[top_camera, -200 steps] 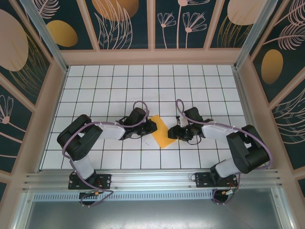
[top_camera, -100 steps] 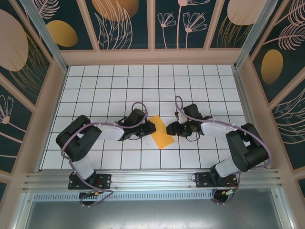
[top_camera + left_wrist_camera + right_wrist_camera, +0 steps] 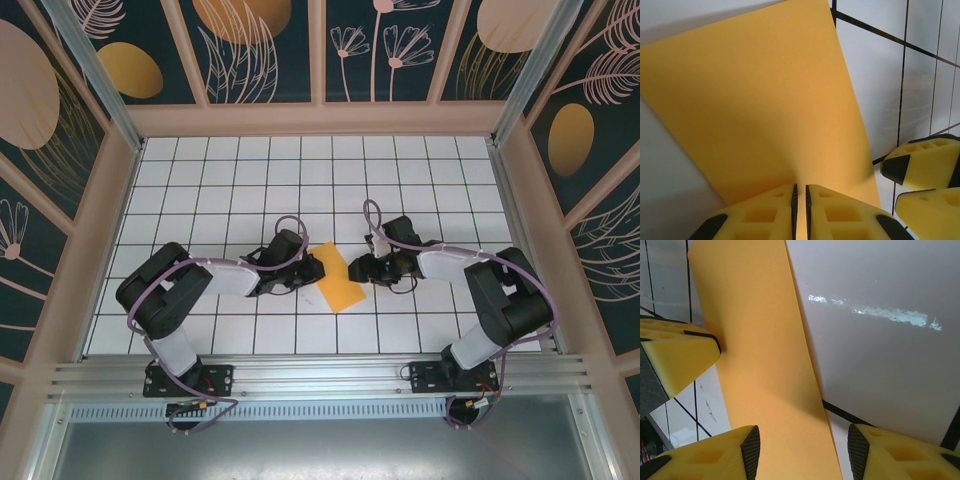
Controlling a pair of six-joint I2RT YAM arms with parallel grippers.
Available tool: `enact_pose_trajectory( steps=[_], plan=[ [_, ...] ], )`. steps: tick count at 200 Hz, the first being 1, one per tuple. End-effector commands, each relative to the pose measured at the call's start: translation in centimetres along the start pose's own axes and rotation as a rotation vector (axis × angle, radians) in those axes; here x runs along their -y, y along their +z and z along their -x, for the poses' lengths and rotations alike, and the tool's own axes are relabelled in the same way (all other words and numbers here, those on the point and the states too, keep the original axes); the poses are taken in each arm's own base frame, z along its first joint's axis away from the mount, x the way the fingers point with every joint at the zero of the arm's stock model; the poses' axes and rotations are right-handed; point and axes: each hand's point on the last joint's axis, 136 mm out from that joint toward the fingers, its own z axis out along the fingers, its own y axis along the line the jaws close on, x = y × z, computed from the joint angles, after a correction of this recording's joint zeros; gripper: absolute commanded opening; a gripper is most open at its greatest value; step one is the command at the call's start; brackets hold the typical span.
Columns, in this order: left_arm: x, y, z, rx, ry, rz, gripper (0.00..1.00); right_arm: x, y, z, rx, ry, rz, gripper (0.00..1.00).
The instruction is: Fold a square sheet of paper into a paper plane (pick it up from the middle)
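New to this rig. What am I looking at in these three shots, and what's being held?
A left arm and a right arm, both robotic, are bolted at the near edge of a white gridded table. The wide picture comes from a fixed camera above and behind them. The two close-ups come from a camera on each wrist, looking past its yellow fingers. Between the arms is one orange-yellow sheet of paper. The left claw is nearly shut over it, not pinching it. The right claw is open, fingers either side of the opposite edge, not gripping.
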Motion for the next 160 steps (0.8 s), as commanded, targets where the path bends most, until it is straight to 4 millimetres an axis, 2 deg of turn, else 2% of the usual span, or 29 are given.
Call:
enact_pose_trajectory(
  steps=[1, 76, 160],
  plan=[
    [-0.6, -0.2, -0.5, 0.001, 0.017, 0.013, 0.16, -0.9, 0.3, -1.4, -0.041, -0.023, 0.056, 0.53],
    [-0.7, -0.1, -0.9, -0.001, -0.007, -0.023, 0.16, -1.2, 0.6, -2.4, -0.067, -0.025, 0.048, 0.53],
    [-1.0, 0.1, -1.1, -0.004, -0.015, -0.017, 0.16, -2.1, -0.1, -3.4, -0.064, -0.001, 0.099, 0.51]
  ],
)
